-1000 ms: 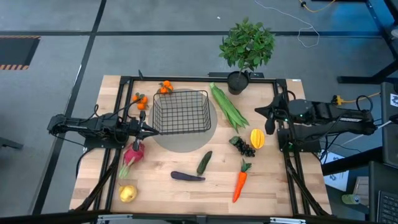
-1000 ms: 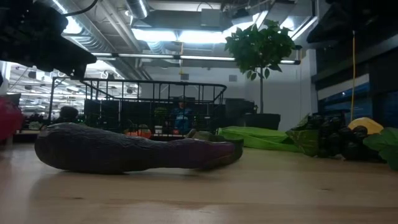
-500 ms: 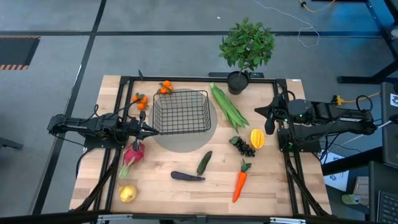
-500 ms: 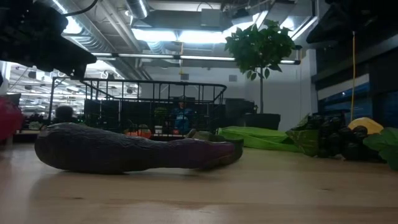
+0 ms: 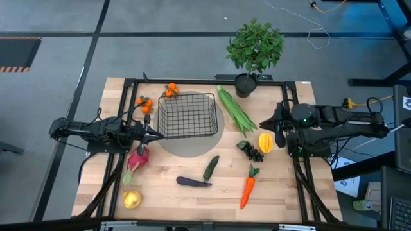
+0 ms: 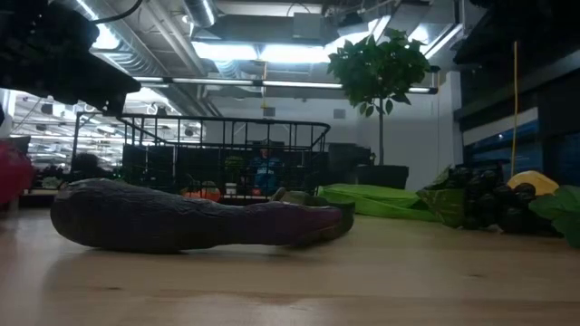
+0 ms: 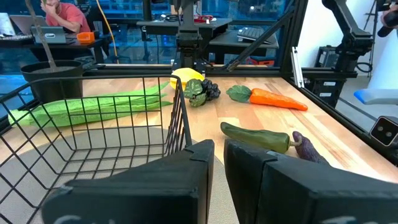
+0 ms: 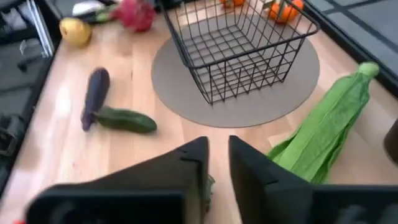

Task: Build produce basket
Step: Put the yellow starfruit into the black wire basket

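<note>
The black wire basket (image 5: 187,115) stands empty on a round grey mat. Around it on the table lie oranges (image 5: 171,89), long green pods (image 5: 236,109), a yellow fruit (image 5: 265,142), dark grapes (image 5: 252,151), a carrot (image 5: 248,187), a cucumber (image 5: 211,167), an eggplant (image 5: 193,182), a dragon fruit (image 5: 137,159) and a second yellow fruit (image 5: 132,199). My left gripper (image 5: 156,134) (image 7: 217,155) is shut, just short of the basket's near left corner (image 7: 180,112). My right gripper (image 5: 273,123) (image 8: 217,146) is slightly open, held above the table by the first yellow fruit and the pods (image 8: 323,130).
A potted plant (image 5: 255,51) stands at the table's far edge, right of the basket. A black frame rail runs along the table's left, right and far sides. In the low view the eggplant (image 6: 181,222) fills the foreground. Bare wood lies between the carrot and the eggplant.
My right arm has shifted a little toward the table's left and near side, closer to the yellow fruit and the grapes. The produce and the basket lie as before.
</note>
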